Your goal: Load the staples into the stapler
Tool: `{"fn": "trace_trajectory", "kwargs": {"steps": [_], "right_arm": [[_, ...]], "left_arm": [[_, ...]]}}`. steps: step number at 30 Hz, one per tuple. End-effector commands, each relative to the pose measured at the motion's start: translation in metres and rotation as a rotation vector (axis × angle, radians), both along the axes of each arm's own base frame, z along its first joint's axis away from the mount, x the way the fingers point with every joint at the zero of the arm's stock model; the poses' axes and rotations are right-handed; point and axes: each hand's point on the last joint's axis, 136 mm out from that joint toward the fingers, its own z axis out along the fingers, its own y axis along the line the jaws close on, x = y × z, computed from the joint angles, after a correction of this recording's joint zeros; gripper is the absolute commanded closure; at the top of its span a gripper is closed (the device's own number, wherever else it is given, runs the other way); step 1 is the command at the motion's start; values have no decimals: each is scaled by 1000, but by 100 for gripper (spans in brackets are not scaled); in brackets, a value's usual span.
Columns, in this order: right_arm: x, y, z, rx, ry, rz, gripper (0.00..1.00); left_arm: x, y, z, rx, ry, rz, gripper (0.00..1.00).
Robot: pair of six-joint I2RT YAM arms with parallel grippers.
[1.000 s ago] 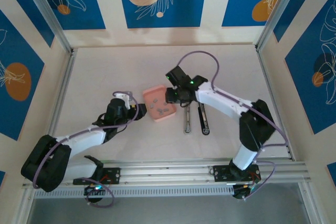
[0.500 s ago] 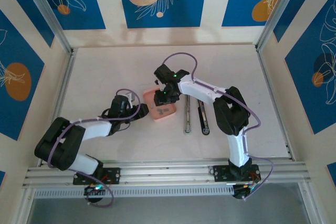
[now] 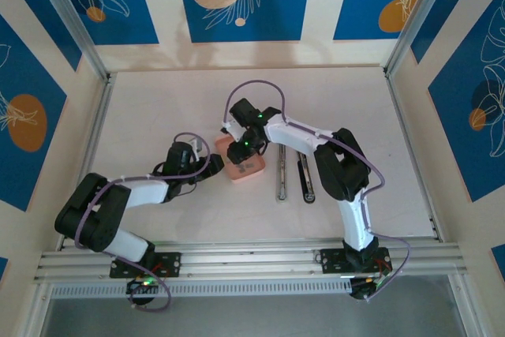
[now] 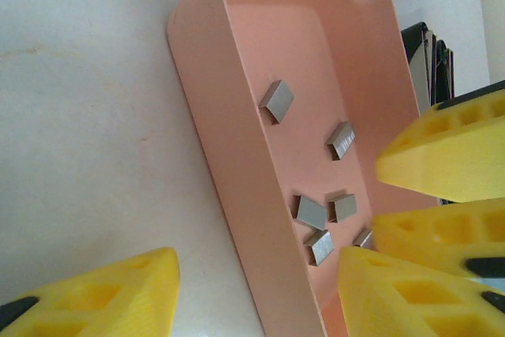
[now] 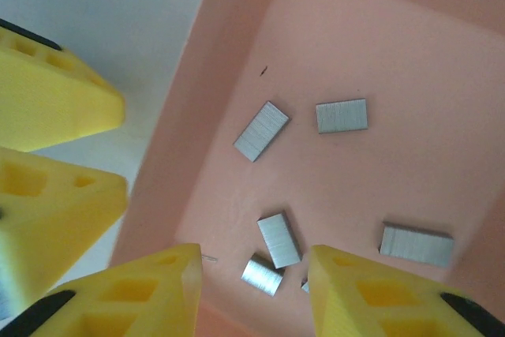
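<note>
One staple (image 5: 304, 284) sits mostly hidden by the right gripper (image 5: 254, 270).

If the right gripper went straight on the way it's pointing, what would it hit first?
Most likely the staples on the floor of the pink tray, right ahead of the open right gripper. Depth is hard to judge.
</note>
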Motion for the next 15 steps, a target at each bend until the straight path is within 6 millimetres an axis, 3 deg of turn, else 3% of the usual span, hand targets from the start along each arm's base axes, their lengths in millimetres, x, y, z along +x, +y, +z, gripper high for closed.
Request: {"fn": "trace_trajectory", "kwargs": {"steps": [1,15], "right_arm": [[2,1,-7,-17,-22,64,59],[-7,6,-32,-89,-15,131,59]], "left_arm": [[9,5,20,-26,-66,35,44],[-1,45,43,87,-189,155,39]]}}
